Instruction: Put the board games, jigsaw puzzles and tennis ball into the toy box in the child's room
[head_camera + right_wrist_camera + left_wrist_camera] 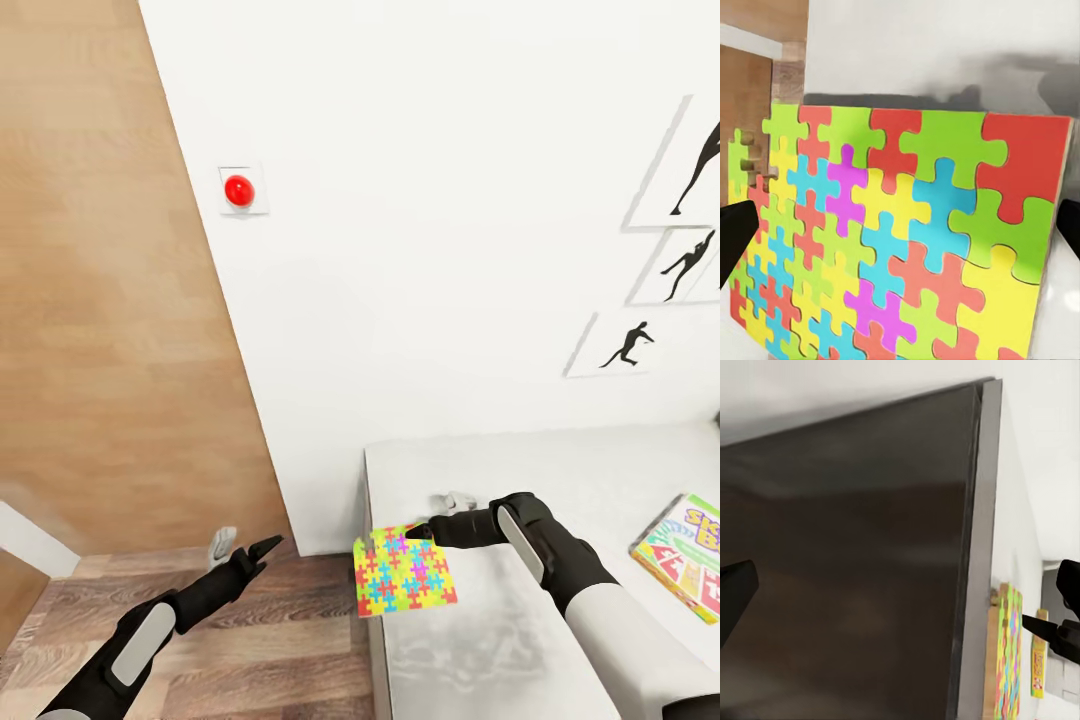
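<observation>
We are about to move one toy now. Our right gripper (pixel 412 533) is open at the thin, square jigsaw puzzle of bright yellow, pink, blue and green pieces (pixel 404 570), which hangs over the pale grey-white table's (pixel 600 460) edge, at about seven o'clock from the gripper. Our left gripper (pixel 262 550) waits with its fingers apart, holding nothing. Next we need to find the toy box and carry the puzzle there.

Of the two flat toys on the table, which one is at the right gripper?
The jigsaw puzzle, the thin multicolour board overhanging the table's end, with the right gripper at its edge. The green Skip-Bo game box lies apart, farther along the table.
</observation>
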Available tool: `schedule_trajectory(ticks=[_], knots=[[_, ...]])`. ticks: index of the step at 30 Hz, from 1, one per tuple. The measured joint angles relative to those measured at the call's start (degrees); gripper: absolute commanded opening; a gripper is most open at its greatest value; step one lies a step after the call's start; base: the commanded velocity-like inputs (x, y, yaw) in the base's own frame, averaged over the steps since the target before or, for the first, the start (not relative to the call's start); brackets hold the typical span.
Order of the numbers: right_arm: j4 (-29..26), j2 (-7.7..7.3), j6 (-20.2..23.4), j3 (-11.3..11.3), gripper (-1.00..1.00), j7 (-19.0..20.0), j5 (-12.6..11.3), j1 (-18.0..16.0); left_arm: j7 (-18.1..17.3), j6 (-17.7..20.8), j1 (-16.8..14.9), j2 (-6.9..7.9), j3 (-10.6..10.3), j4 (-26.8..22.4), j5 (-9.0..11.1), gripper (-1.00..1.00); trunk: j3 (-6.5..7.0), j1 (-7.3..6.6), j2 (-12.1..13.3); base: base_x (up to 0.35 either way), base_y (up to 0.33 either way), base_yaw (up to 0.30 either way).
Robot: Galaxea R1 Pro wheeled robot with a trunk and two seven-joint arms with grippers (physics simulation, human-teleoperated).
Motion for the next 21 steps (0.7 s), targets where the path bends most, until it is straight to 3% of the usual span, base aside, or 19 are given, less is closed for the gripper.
schedule_trajectory(ticks=[21], knots=[[0.0,-0.20,-0.1,-0.1,1.00,0.0,0.0,0.0,-1.0,0.0,0.0,0.01,0.1,0.0,0.0,1.00,0.00,0.00,0.0,0.000,0.000,0.018]])
